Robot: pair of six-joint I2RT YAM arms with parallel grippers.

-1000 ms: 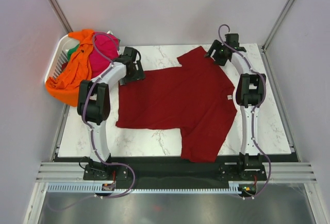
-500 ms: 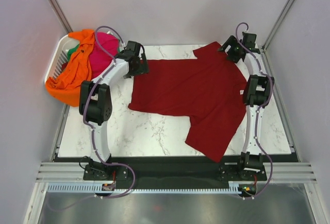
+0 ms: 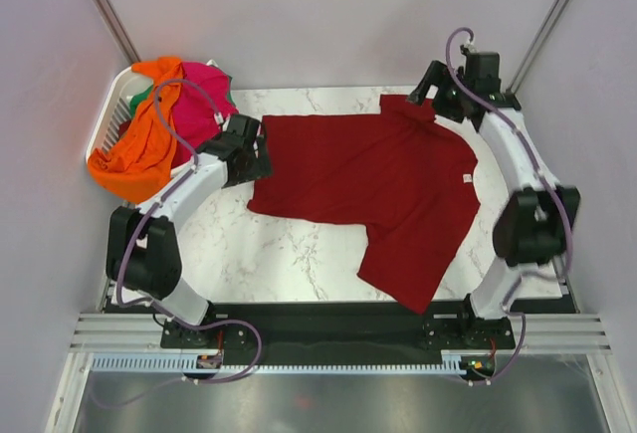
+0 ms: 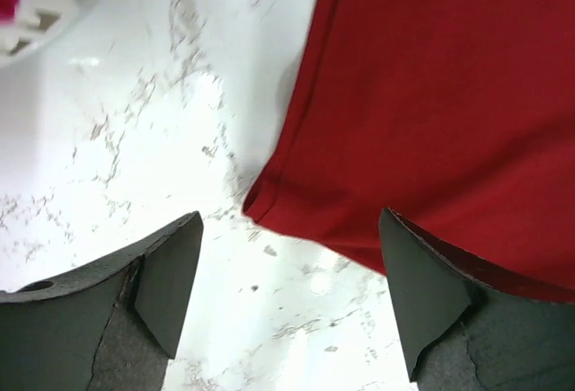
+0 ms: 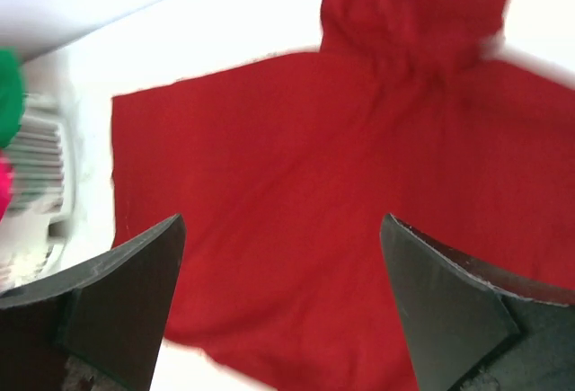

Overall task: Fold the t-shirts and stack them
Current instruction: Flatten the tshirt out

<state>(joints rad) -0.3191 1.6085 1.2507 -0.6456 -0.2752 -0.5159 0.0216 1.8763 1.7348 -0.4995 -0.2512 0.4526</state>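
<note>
A dark red t-shirt [image 3: 368,179] lies spread flat on the marble table [image 3: 289,254], with its white neck label [image 3: 465,178] at the right and one sleeve toward the near edge. My left gripper [image 3: 259,151] is open and empty at the shirt's left hem. In the left wrist view [image 4: 287,274] the hem corner [image 4: 262,202] lies just ahead, and the right finger [image 4: 422,292] is over the cloth. My right gripper [image 3: 428,95] is open and empty, raised above the shirt's far right sleeve. The right wrist view [image 5: 283,292] looks down on the shirt [image 5: 359,184].
A white slatted laundry basket [image 3: 107,114] stands at the far left corner and holds an orange shirt [image 3: 139,149], a hot pink shirt [image 3: 199,95] and a green one [image 3: 141,105]. The basket also shows in both wrist views [image 4: 36,13] [image 5: 36,166]. Walls enclose the table.
The shirt slid right and toward the back, then stopped. Both grippers have since come off it. The left arm's elbow dropped toward the near left, and the right arm swung outward.
</note>
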